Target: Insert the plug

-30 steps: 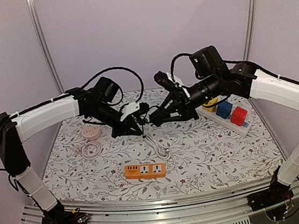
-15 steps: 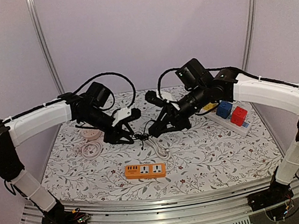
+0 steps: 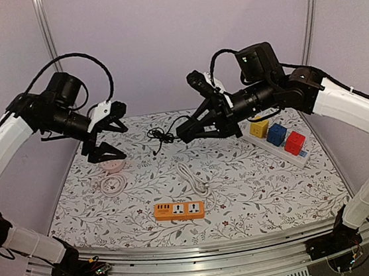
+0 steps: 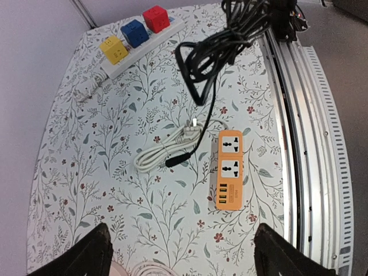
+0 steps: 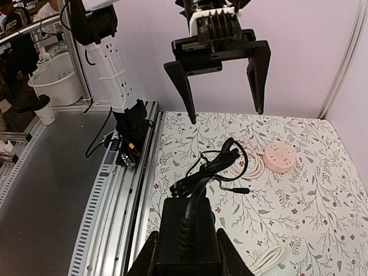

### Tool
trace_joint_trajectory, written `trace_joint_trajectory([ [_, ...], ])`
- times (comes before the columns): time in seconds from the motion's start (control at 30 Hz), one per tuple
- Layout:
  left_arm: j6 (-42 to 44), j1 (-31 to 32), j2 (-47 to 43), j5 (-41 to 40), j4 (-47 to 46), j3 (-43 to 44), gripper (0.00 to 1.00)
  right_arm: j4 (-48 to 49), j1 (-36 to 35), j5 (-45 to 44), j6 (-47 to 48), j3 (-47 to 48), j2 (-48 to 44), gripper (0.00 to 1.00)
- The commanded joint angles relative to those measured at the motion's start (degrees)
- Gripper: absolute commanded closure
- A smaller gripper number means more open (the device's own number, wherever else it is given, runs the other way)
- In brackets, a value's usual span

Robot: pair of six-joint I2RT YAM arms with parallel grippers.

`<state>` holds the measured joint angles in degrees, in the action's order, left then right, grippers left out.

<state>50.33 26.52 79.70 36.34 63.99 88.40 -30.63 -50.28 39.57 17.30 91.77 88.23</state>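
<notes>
Our right gripper (image 5: 188,253) clamps the black plug (image 5: 187,221) between its fingers — cable (image 5: 210,167) dangling below them — while our left gripper (image 3: 109,132) gapes wide.

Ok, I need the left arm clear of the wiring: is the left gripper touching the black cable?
Apart. The top view shows the open left gripper well to the left of the black cable, with clear space between them.
</notes>
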Motion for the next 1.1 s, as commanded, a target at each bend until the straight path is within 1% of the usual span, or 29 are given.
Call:
trace_joint_trajectory([
  [0.0,4.48,0.24,-9.76,-6.72,9.00,-2.54,0.08,1.60,-2.18,0.77,-2.07,2.29,-0.97,1.00],
  [0.07,5.20,0.61,-11.59,-4.08,7.63,-3.79,0.01,2.12,-2.95,1.27,-1.95,3.17,-0.64,1.00],
  [0.13,4.34,2.01,-11.04,-0.85,5.59,-4.42,0.01,2.13,-3.57,1.50,-1.13,3.69,-0.60,1.00],
  [0.2,-1.68,3.64,-9.80,0.81,-0.34,-5.68,0.00,2.15,-3.91,2.07,-0.73,3.98,-1.01,1.00],
  [0.3,-5.02,5.70,-6.46,2.97,-4.33,-5.53,0.01,2.39,-4.05,2.80,-0.37,3.67,-1.98,1.00],
  [0.37,-6.86,6.87,-4.37,2.19,-6.40,-4.59,0.03,2.90,-4.20,2.97,-0.04,3.03,-2.99,1.00],
  [0.5,-8.53,9.80,-1.00,-2.84,-9.27,-3.40,0.07,4.58,-4.20,2.90,0.99,1.36,-4.84,1.00],
  [0.67,-8.45,11.30,0.33,-1.01,-9.17,-3.62,0.10,4.93,-4.19,3.46,2.43,1.03,-5.21,1.00],
  [0.73,-10.78,11.28,0.53,-0.73,-10.42,-4.49,0.15,5.68,-4.19,4.51,2.26,0.83,-5.02,1.00],
  [0.83,-12.27,11.27,0.55,-0.02,-10.65,-4.93,0.33,5.97,-4.20,4.90,1.88,0.89,-4.74,1.00],
  [0.9,-12.78,11.28,0.38,1.68,-10.71,-5.03,0.33,6.46,-4.16,4.97,1.71,0.52,-4.85,1.00],
  [0.93,-12.99,11.33,0.31,2.87,-10.68,-5.00,0.31,7.13,-4.25,5.05,1.33,0.18,-4.98,1.00],
  [1.0,-13.42,11.35,0.47,4.93,-10.72,-4.84,0.30,8.09,-4.25,5.21,0.93,-0.51,-5.50,1.00],
  [1.03,-13.68,11.31,0.50,5.58,-10.77,-4.70,0.32,8.53,-4.17,5.17,0.70,-0.73,-5.67,1.00],
  [1.07,-14.32,11.31,0.50,5.94,-10.87,-4.53,0.37,8.66,-4.19,5.10,0.65,-0.86,-5.84,1.00],
])
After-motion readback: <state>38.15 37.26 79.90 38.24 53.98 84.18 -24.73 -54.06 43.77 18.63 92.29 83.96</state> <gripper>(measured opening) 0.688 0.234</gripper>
